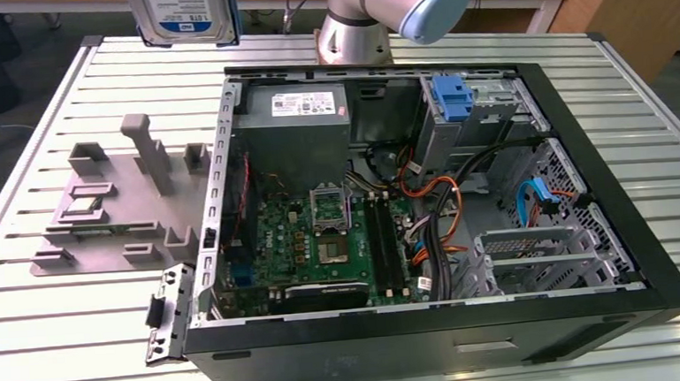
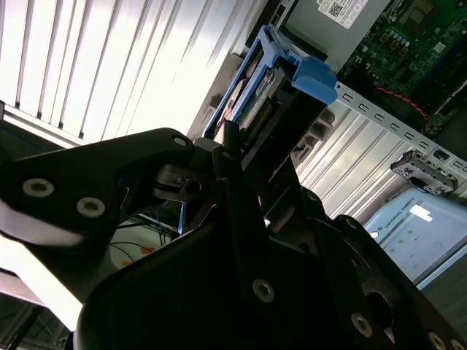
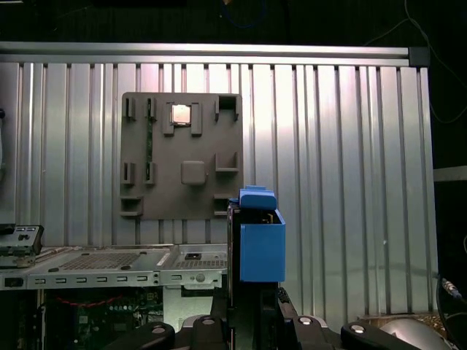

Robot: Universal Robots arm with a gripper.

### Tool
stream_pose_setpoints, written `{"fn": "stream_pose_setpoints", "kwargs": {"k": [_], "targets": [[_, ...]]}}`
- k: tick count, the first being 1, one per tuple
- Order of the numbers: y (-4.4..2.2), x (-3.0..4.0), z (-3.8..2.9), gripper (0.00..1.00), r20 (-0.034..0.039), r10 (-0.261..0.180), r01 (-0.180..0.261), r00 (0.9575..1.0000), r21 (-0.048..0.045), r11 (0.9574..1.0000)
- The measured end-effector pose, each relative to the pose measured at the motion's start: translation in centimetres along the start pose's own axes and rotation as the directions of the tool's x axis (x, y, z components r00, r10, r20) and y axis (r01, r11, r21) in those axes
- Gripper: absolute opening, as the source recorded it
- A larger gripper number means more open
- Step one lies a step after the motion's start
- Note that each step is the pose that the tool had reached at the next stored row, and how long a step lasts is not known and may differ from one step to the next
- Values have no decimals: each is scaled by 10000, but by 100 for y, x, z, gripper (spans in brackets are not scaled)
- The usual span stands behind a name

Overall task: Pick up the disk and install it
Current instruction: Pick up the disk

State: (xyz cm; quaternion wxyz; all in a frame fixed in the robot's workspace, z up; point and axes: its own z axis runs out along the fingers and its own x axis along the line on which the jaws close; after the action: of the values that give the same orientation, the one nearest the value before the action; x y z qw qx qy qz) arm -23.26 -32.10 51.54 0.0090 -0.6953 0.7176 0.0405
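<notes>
Clamping the disk, the hand holds it above the table.

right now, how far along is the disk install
Done: pickup. The disk is up off the table.
In hand: the gripper is clamped on the disk, which hangs outside the case, past its far corner at the exterior view's left.
Left: the install itself, as the disk is not yet inside the case.

Exterior view: high, angled down over open computer case. Both wrist views: close behind gripper and disk, sharing slatted table.
</notes>
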Motion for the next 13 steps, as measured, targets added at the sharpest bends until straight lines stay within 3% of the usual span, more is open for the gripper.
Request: {"fn": "stream_pose_setpoints", "kwargs": {"k": [6, 13], "targets": [[-2, 0, -1, 35, 0, 1, -1, 10000, 1, 10000], [-64, -2, -4, 35, 0, 0, 0, 10000, 0, 10000]]}}
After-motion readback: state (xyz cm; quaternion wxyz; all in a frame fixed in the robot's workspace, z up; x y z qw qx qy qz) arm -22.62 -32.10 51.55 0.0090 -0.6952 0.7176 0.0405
